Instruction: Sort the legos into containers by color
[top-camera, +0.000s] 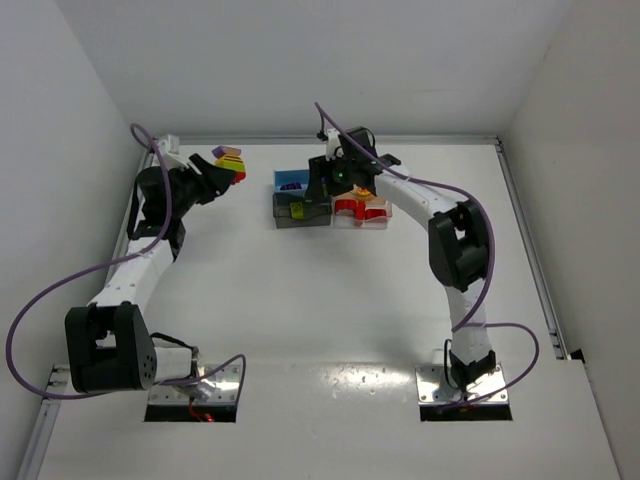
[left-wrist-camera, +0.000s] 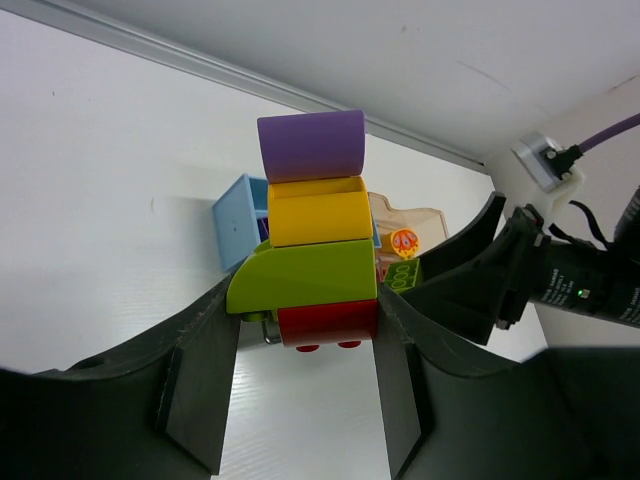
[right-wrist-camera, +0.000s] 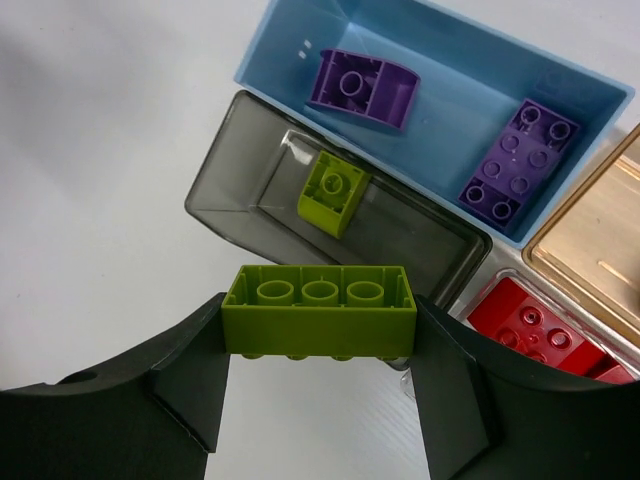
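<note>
Currently right gripper (right-wrist-camera: 318, 340) clamps light, rigid lime brick (right-wrist-camera: 318, 310) endwise; left gripper (left-wrist-camera: 308, 332) pinches stacked clump (left-wrist-camera: 312, 240) low, likely top-heavy.

Rear-left bin (right-wrist-camera: 455, 95) holds 2 bricks (right-wrist-camera: 365, 88); front-left bin (right-wrist-camera: 235, 180) before it holds 1.

A robotics lab test cell is showing here. Plain white panel walls (top-camera: 60, 120) are closing in a smooth white desk (top-camera: 330, 290) on three sides, and thin aluminium rails (top-camera: 530, 260) are running along its edges. Two white-and-black jointed robot arms (top-camera: 135, 270) are standing bolted to shiny metal base plates (top-camera: 462, 385) at the near edge. Loose purple cables (top-camera: 30, 320) are looping from them, one plugging into a small white bracket (left-wrist-camera: 548, 165) on the right arm's wrist.
</note>
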